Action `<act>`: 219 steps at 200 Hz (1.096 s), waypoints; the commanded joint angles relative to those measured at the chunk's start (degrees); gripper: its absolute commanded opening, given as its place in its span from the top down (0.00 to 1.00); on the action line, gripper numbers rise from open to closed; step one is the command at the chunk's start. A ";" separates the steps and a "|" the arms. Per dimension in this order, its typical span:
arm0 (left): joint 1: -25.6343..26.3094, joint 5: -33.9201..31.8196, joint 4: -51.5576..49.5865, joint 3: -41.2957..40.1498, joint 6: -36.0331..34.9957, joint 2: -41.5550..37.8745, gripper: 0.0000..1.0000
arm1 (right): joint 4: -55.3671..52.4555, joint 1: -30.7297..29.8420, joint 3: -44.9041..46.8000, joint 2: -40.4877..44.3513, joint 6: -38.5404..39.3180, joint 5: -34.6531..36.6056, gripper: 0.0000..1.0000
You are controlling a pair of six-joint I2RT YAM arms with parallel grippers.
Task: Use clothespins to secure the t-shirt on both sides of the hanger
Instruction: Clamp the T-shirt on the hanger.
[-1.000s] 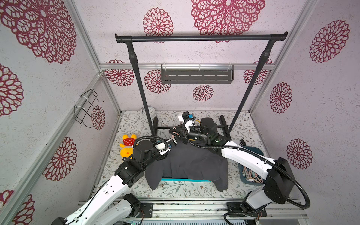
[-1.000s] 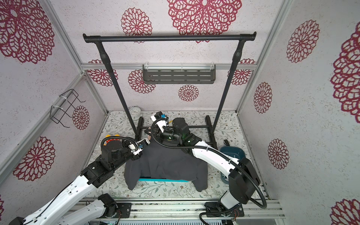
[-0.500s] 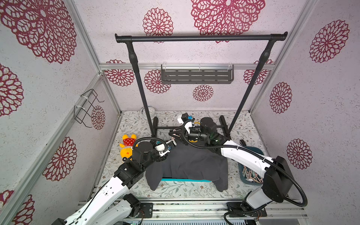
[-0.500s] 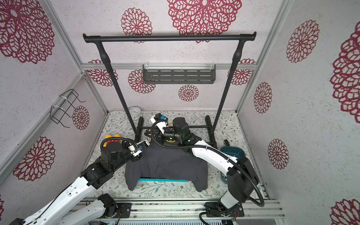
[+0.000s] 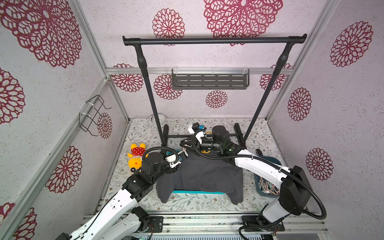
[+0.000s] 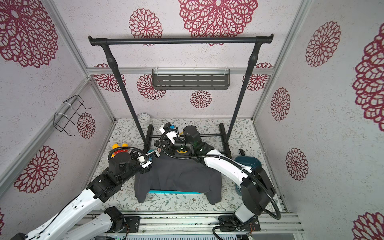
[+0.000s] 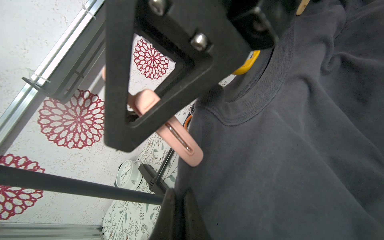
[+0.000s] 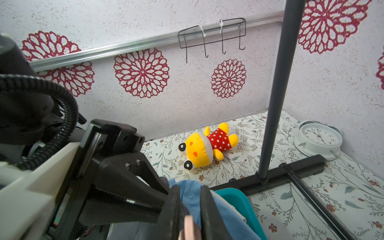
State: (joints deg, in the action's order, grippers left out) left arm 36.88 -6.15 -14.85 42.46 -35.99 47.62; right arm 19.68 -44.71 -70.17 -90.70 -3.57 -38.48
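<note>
The dark grey t-shirt [image 5: 207, 174] [image 6: 182, 174] lies draped over a teal basket. My left gripper [image 5: 184, 155] [image 7: 180, 195] is shut on the fabric edge at the shirt's left shoulder [image 7: 291, 145]. Just beside it, my right gripper [image 5: 185, 145] [image 8: 190, 193] is shut on a pink clothespin [image 7: 178, 143] [image 8: 190, 226], whose tip touches the shoulder edge below the collar. A peach clothespin's end [image 7: 301, 7] shows at the far shoulder. The hanger is mostly hidden inside the shirt; a yellow piece [image 7: 247, 64] shows in the collar opening.
A blue bin [image 5: 272, 164] with several clothespins [image 5: 267, 185] stands at the right. The black garment rack [image 5: 214, 40] straddles the back, its foot [image 8: 291, 170] close to my grippers. A yellow plush toy [image 5: 136, 158] lies left, a white clock [image 6: 144, 119] behind. The teal basket [image 5: 197, 192] is under the shirt.
My right gripper has eased slightly down and left toward the shirt's left shoulder with the pink clothespin. The left arm has stayed put.
</note>
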 commanded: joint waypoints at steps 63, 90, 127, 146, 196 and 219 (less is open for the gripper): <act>0.21 0.52 5.98 3.29 2.56 0.36 1.00 | 1.63 -0.07 4.16 0.60 3.12 -7.48 1.00; -0.19 0.35 5.98 3.86 4.04 0.25 1.00 | 1.06 -0.06 4.86 0.52 3.66 -7.04 1.00; -0.83 0.72 5.18 4.50 5.31 0.46 1.00 | 1.69 -0.20 6.76 0.39 4.86 -7.49 1.00; -0.94 0.77 5.18 4.47 5.29 0.46 1.00 | 1.06 -0.38 7.54 1.08 6.70 -6.92 1.00; -1.73 0.99 4.92 4.83 6.54 1.08 1.00 | 1.01 -0.73 9.07 2.40 10.36 -8.21 1.00; -1.79 1.67 4.84 4.87 6.50 1.25 1.00 | 1.40 -0.73 8.76 2.59 10.77 -7.02 1.00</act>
State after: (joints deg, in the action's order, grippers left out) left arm 35.94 -5.10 -18.81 43.66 -30.92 49.43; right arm 25.85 -44.23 -62.74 -89.34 6.11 -41.95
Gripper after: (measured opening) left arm 0.093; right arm 0.175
